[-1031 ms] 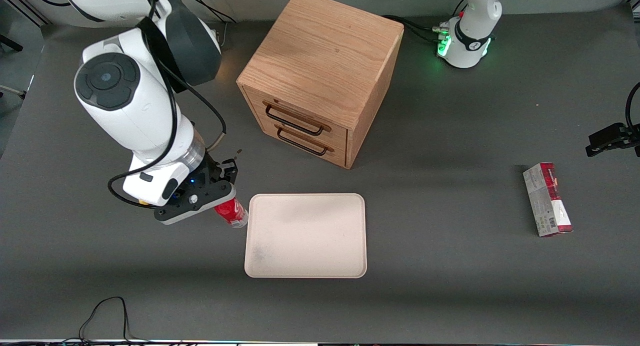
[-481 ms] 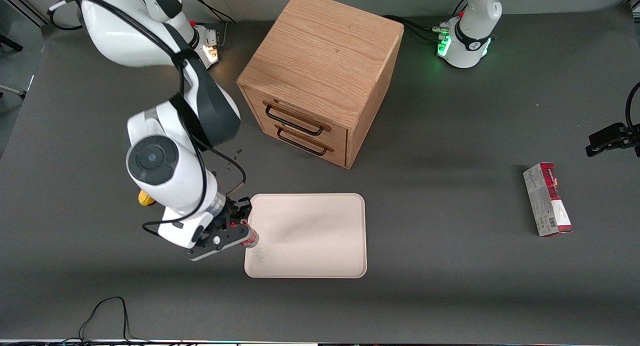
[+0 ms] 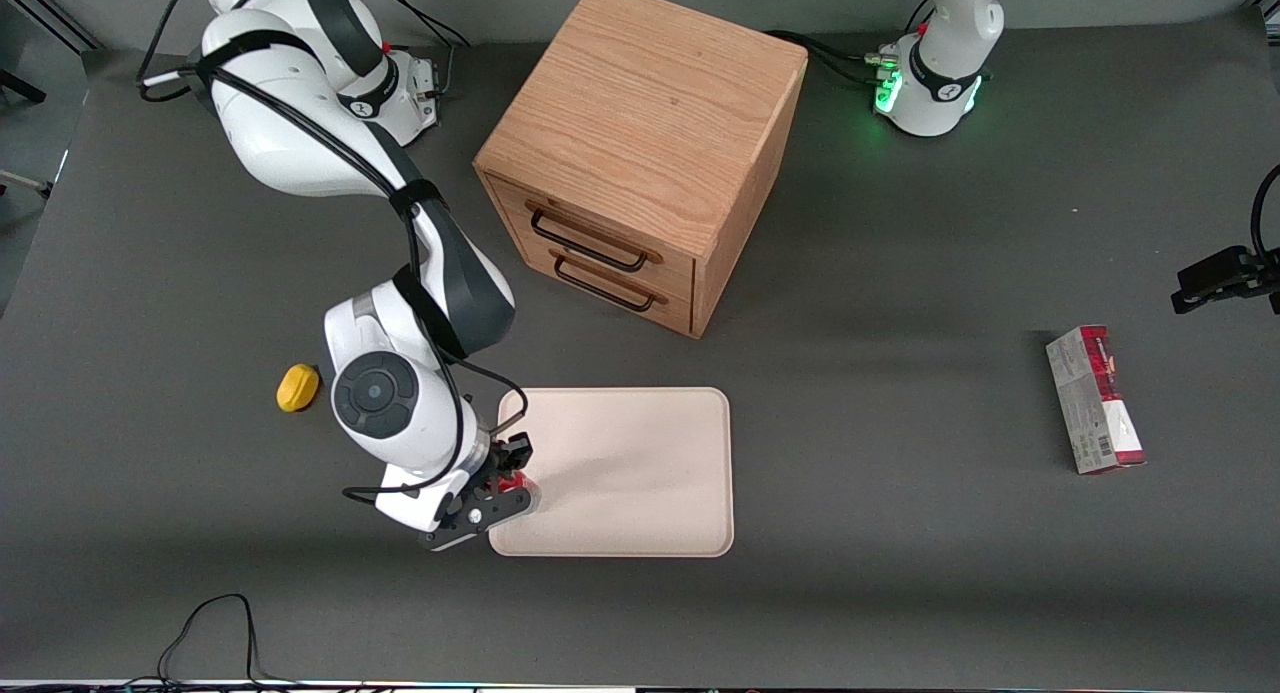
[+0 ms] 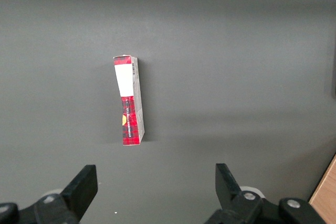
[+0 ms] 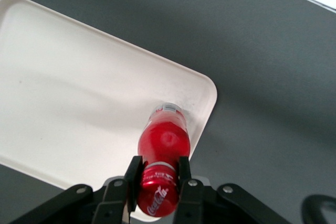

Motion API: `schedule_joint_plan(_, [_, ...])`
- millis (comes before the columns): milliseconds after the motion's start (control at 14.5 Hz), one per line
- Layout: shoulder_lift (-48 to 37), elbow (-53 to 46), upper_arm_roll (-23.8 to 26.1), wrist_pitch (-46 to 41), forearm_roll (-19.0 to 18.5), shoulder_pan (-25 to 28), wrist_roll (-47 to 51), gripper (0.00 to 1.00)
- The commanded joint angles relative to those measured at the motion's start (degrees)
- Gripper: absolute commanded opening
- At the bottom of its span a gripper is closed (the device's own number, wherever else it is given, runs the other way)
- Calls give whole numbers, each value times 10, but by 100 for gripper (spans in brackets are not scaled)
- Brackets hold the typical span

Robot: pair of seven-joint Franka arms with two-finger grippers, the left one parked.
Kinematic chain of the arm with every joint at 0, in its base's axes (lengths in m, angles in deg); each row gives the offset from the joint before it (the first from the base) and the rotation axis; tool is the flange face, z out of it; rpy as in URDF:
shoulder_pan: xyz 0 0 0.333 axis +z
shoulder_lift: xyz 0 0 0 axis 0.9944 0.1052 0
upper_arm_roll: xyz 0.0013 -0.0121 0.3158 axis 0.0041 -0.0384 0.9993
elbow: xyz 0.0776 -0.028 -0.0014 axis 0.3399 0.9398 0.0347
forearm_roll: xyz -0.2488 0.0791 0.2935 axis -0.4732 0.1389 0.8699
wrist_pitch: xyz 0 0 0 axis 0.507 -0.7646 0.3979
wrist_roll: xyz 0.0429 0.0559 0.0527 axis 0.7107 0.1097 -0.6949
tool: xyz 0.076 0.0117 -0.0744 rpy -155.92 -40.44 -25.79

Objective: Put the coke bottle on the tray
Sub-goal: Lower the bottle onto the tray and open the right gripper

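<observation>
A: Status? Tool (image 5: 157, 174) clamps the coke bottle (image 5: 163, 142); bottle over the tray (image 5: 79, 87), near its corner by the working arm.

B: Transport judged done; contact unclear; lowering and release remain; corner sits about 7 o'clock of tray centre, front view.

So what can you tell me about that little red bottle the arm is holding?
The coke bottle is small, filled with red, with white script on its upper part and a clear base. The gripper is shut on it near the top, one black finger pressed against each side. It is held over the cream tray, near the tray's corner toward the working arm's end of the table and nearer the front camera. Whether its base touches the tray cannot be told. In the front view only a sliver of red shows under the gripper.
</observation>
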Motion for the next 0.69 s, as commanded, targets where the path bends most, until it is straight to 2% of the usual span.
schedule_joint_plan(0, [13,-18,9,7,-11,-4,4,0])
schedule_joint_plan(275, [20,-17,7,14,-11,-5,4,0])
schedule_joint_plan(344, [20,-16,6,15,-11,-4,10,35])
schedule_joint_plan(412, [20,-15,6,16,-11,-4,11,66])
schedule_joint_plan(481, [19,-9,5,17,-11,-5,12,75])
schedule_joint_plan(550, [18,-7,4,17,-11,-6,12,100])
schedule_joint_plan(619, [16,-7,4,17,-11,-9,11,100])
